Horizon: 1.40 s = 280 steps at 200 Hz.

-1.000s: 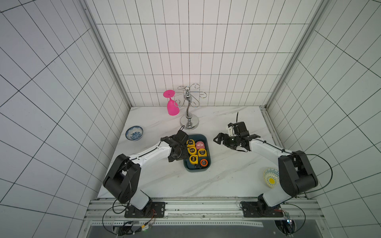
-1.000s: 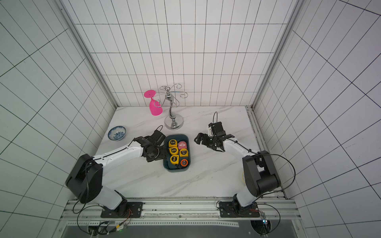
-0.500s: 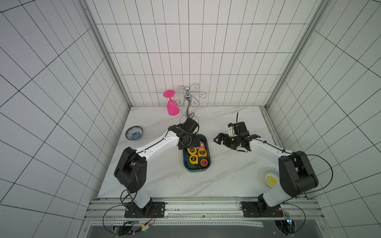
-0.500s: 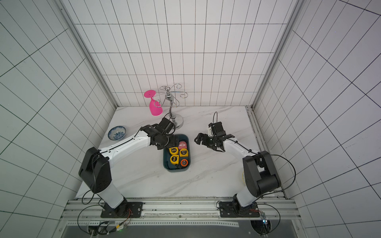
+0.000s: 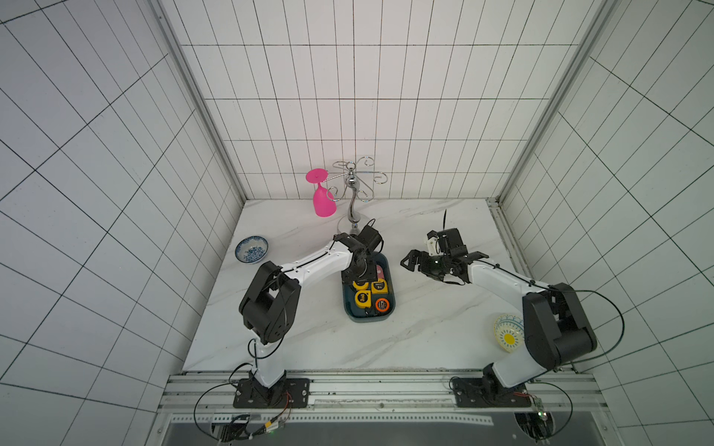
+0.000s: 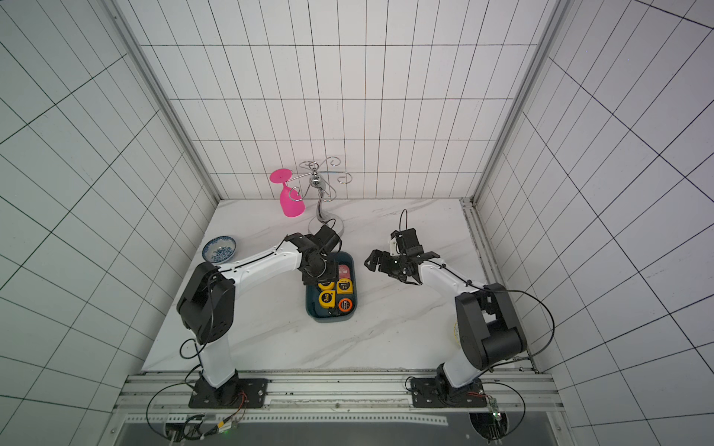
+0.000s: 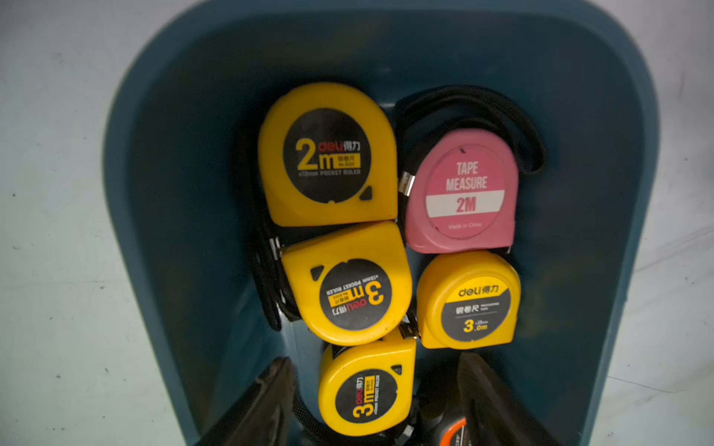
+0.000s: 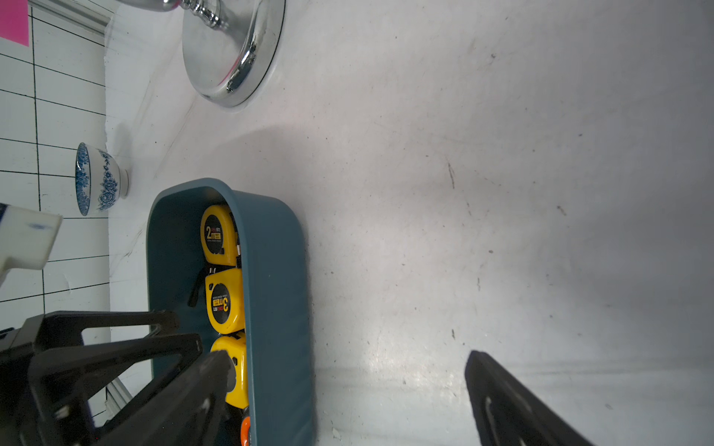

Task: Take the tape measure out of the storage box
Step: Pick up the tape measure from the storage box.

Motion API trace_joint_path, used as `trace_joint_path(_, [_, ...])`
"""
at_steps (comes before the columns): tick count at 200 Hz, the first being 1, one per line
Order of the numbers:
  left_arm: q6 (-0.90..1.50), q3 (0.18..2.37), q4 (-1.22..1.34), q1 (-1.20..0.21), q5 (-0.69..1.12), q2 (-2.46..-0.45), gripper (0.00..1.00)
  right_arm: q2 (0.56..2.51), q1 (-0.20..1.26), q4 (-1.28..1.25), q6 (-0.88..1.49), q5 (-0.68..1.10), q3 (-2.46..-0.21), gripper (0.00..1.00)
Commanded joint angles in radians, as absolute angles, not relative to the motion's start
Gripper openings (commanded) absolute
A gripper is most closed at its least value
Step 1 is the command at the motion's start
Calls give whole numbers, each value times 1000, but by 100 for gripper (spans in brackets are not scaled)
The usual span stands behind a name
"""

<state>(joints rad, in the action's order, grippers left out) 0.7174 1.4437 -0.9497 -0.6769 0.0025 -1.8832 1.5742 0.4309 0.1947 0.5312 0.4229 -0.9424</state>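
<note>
in both top views the storage box [image 5: 369, 319] is sitting mid-table between the arms, and the left gripper [image 5: 361, 275] is hanging over its far left part, hiding the far left tape measure and part of the middle one; the near yellow tape measure [image 5: 363, 299] in that column is lying fully uncovered, so i am judging the tips to be above the load, not down among it; the right gripper [image 5: 442, 266] is hovering over the bare marble table [image 5: 425, 332] just right of the box, jaws spread wide, holding nothing; in the left wrist view six tape measures are lying flat in two columns, and the left fingers [image 7: 266, 401] are standing apart on either side of the near yellow one, a gap showing on both sides, nothing clamped; their height i cannot tell; in the right wrist view the box's right wall is hiding most of the right column; the step in hand is looking like the descent for a pick; to do it well the jaws should be coming straight down, one finger going into the free strip by the left wall, one into the seam beside the orange tape measure [image 7: 454, 434], keeping clear of the black straps [image 7: 266, 285], then squeezing the yellow case's sides and lifting vertically so that neighbours are not dragging along
</note>
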Motion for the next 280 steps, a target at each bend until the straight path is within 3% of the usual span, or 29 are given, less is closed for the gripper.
trace_joint_path(1, [722, 1459, -956, -674, -27, -1910, 71, 1577, 421, 216, 521, 425, -939, 99])
trace_joint_path(280, [687, 1482, -906, -641, -14, -2034, 65, 1625, 410, 194, 529, 457, -937, 99])
